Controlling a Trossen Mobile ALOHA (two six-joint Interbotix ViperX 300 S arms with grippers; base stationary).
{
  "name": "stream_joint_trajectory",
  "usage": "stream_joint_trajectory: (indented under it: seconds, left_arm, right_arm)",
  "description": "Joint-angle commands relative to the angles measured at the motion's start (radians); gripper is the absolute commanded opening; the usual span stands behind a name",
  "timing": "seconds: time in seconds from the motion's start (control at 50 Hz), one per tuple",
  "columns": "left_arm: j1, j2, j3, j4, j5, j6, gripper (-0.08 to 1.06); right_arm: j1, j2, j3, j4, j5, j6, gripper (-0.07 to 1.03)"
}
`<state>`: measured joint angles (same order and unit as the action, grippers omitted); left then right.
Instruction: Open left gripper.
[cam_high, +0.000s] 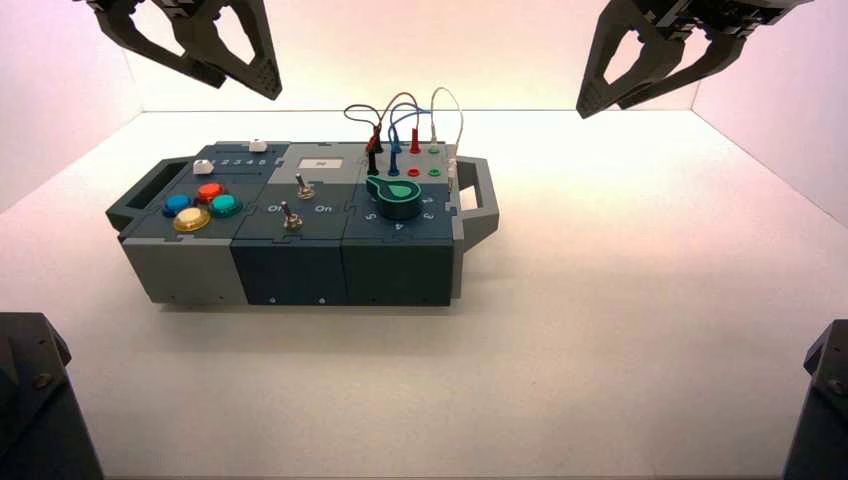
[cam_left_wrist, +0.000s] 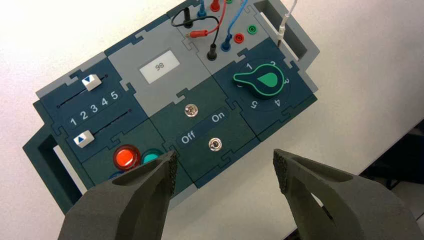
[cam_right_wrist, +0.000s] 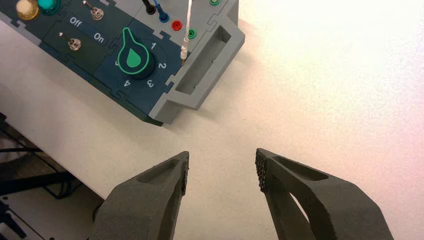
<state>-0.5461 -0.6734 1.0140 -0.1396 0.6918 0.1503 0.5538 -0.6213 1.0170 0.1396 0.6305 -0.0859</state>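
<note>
The matte black two-fingered left end effector (cam_high: 235, 72) hangs high over the far left of the white worktop (cam_high: 620, 330), above the front edge of the box, touching nothing. Its fingers are spread wide and hold nothing; the left wrist view shows the ribbed fingertips (cam_left_wrist: 171, 170) well apart over the box's front edge. Below sits the dark teal and grey control box (cam_high: 300, 270), with two white sliders (cam_left_wrist: 91, 81) beside the numbers 1 to 5, a round red button (cam_left_wrist: 126, 157), two small metal toggle switches (cam_left_wrist: 190, 110) by the words Off and On, and a green-edged teardrop knob (cam_left_wrist: 262, 82). At the right, the twin black right end effector (cam_high: 612, 78) hangs high beyond the box's right handle, its fingers likewise apart and empty.
</note>
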Motion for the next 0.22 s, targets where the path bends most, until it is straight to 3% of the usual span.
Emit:
stream_joint_trajectory:
  seconds: [0.02,0.22]
  left_arm:
    - [0.009,-0.002,-0.017,0.002,-0.008,0.0,0.99]
    - [0.009,-0.002,-0.017,0.002,-0.008,0.0,0.99]
  right_arm:
    - [0.005,-0.008,-0.017,0.005,-0.006,0.0,0.7]
    - [0.005,-0.015,-0.015,0.005,-0.006,0.0,0.7]
